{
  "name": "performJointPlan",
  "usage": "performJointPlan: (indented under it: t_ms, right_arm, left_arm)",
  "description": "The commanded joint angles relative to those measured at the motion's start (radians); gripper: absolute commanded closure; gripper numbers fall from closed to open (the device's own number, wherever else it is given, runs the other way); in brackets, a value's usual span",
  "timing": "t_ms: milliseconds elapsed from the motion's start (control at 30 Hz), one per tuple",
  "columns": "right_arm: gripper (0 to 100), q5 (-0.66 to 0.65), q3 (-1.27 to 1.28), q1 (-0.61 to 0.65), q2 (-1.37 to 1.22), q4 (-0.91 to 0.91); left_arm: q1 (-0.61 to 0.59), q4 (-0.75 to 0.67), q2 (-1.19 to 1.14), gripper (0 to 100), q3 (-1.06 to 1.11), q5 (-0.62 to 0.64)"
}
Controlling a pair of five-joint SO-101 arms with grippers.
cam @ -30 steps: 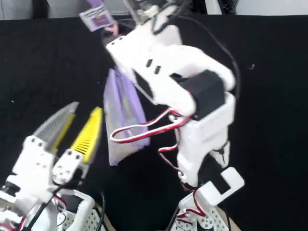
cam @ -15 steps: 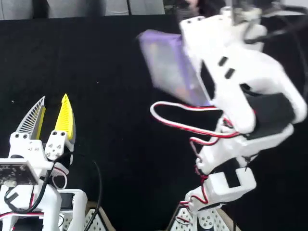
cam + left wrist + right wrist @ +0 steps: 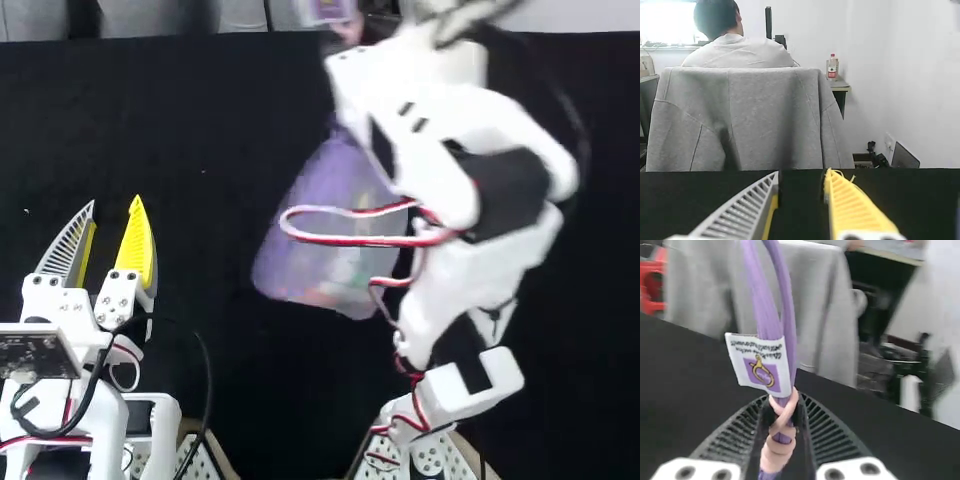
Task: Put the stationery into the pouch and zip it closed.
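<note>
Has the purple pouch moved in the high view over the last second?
Yes. The pouch, held in the right gripper, has moved across the table's middle, ending right of where it hung a second ago.

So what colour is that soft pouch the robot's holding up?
Purple and a bit see-through; the soft purple pouch shows best in the high view.

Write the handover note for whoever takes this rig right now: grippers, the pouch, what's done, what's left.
Left gripper: open, empty, well above the table's near side.
Right gripper: shut on the pouch by its tagged end, holding it hanging above the table.
Done: some items show inside the pouch, blurred.
Left: whether the zip is closed cannot be told; check it, zip it.
</note>
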State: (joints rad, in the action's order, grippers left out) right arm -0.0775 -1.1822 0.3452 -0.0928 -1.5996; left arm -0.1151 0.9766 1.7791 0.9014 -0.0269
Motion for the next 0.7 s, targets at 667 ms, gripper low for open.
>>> performJointPlan:
  t_ms: [667]
  right_arm:
    - [98.8,0.087,0.232,-0.014,0.107,0.117]
  left_arm:
    - [0.214,0.104,0.043,84,0.002,-0.002]
